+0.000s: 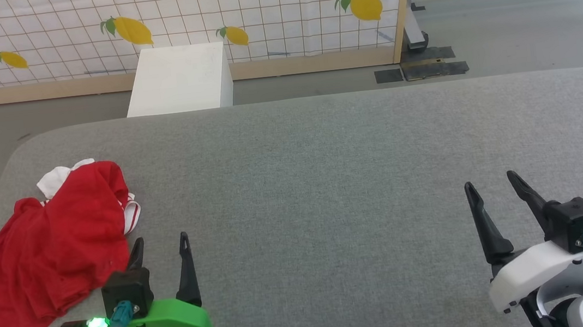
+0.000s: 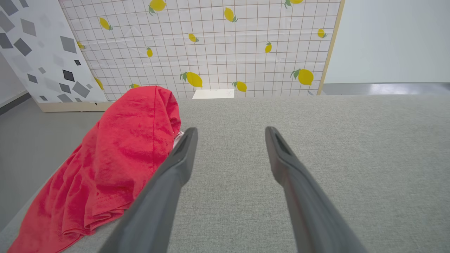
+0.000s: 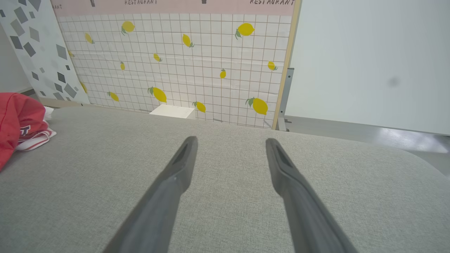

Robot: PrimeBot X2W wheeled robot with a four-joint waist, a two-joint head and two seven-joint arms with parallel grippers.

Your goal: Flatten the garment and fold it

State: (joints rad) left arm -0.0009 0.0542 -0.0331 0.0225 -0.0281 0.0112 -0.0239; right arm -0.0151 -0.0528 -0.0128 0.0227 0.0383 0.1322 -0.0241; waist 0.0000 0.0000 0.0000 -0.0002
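Lying in a crumpled heap on the left part of the grey padded table (image 1: 325,170), the red T-shirt (image 1: 53,240) is bunched up rather than spread flat. One white sleeve pokes out at its far edge, and a white, red-striped sleeve edge shows along its right side. A long red corner trails down towards the table's near left edge.

The left claw (image 1: 161,241) sits just to the right of the shirt, fingers pointing away from the robot. Its two dark fingers are spread wide with nothing between them. In the head view its left finger lines up with the shirt's right edge. In the left wrist view the folds of red cloth lie right beside that same finger, while the other finger is over bare grey fabric. Whether the finger actually touches the cloth cannot be told.

The right claw (image 1: 491,184) is far over on the right side of the table, well apart from the shirt, with a wide stretch of bare grey surface between them. Its fingers are also parted wide and hold nothing. In the right wrist view the shirt shows at the far left edge, with the striped sleeve resting on the table next to the red bulk.

Beyond the table stand a white box (image 1: 180,77) on the floor and a tiled panel printed with lemons (image 1: 252,14).
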